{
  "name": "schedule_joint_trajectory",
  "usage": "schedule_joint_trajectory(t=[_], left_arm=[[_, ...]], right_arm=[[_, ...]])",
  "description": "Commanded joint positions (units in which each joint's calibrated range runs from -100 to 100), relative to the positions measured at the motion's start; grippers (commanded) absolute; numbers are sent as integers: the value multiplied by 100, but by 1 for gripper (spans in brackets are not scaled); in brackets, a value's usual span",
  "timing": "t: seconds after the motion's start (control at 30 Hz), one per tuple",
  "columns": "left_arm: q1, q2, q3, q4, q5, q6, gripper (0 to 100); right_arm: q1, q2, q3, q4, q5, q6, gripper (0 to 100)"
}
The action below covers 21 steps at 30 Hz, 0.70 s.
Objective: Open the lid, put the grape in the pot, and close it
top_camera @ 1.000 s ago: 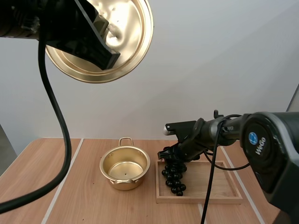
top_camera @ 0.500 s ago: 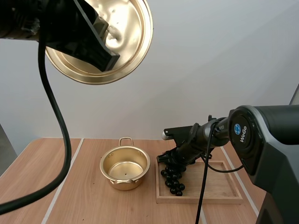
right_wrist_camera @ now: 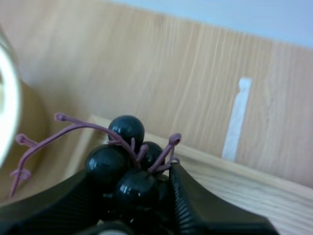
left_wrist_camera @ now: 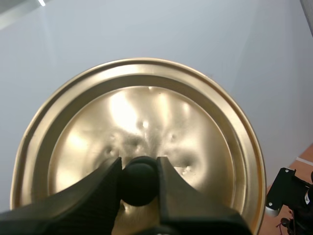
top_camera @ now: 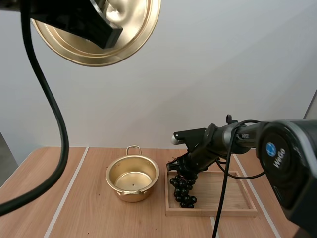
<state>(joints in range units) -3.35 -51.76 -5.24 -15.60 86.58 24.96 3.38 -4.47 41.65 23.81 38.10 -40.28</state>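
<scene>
Bright, soft, even light throughout. White glare patches spread across the golden lid (left_wrist_camera: 205, 122), and the pot (top_camera: 132, 177) gleams inside. Only faint, soft-edged shadows lie on the bench (top_camera: 79, 198) under the pot. The dark grapes (right_wrist_camera: 128, 128) carry small pale highlights.

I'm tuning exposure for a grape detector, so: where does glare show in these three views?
Left wrist view: bright patches of glare on the lid around the knob pinched by the left hand. High view: the lid glints up top and the pot's inner wall shines; the grapes look dark against the tray. Right wrist view: small highlights on the grapes in the right hand.
</scene>
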Motion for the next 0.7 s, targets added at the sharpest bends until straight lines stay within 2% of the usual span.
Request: schedule_joint_trajectory(t=[0.0, 0.17, 0.27, 0.53, 0.67], left_arm=[[-23, -35, -262, 7, -193, -104, 0], [-23, -35, -507, 7, -210, -236, 0], [-23, -35, -616, 7, -210, -271, 0], [-23, -35, -647, 7, -192, -305, 0], [-23, -35, -647, 7, -192, -305, 0]], right_arm=[[-4, -874, 0, 220, 85, -64, 0], [95, -1673, 0, 297, 85, -73, 0], [400, -2090, 0, 297, -66, -203, 0], [1178, -2092, 0, 297, -1016, -224, 0], [1437, -1835, 0, 206, -1674, -224, 0]])
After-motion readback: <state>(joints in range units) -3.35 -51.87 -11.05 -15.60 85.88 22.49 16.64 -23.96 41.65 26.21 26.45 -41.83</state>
